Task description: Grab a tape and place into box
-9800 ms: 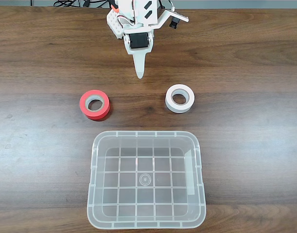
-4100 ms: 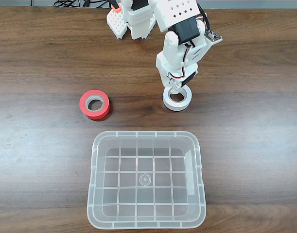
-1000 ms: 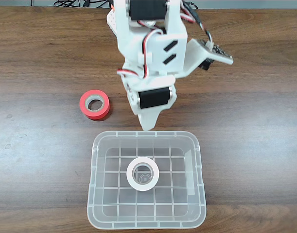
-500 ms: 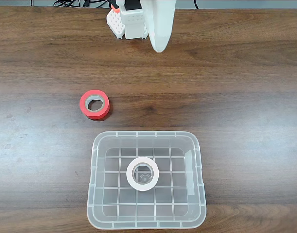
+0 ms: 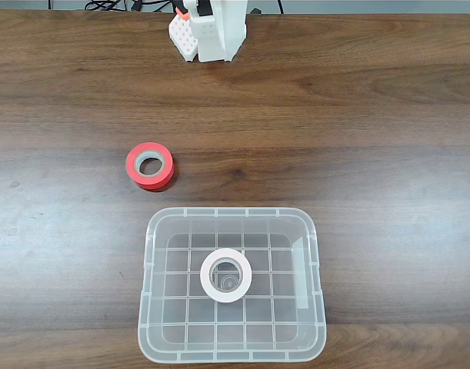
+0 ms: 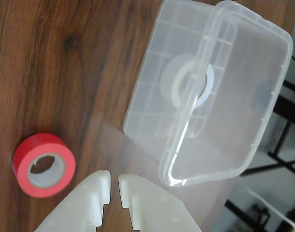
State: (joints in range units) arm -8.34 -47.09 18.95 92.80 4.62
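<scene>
from my fixed view, the white tape roll point(image 5: 226, 275) lies flat on the grid-ribbed floor of the clear plastic box point(image 5: 148, 254), about in the middle, its wide round hole facing up. the wrist view shows the same roll point(image 6: 182, 87) through the box wall point(image 6: 152, 121). i judge the placing done.

my gripper point(image 6: 114, 182) sits at the bottom of the wrist view, holding nothing; the 2 fingers point(image 6: 96, 186) are drawn close with just a narrow slit between them, above bare counter point(image 6: 50, 63) beside the red tape roll point(image 6: 43, 166).

if i had to lift the white roll again, i expect it light and stiff, a firm ring that won't crush. its outer face may be a bit slick, so i'd put 1 finger inside the hole, 1 outside, and pinch the wall. the box looks light too and might skid if nudged.

the arm base point(image 5: 208, 34) stands at the far counter edge.
</scene>
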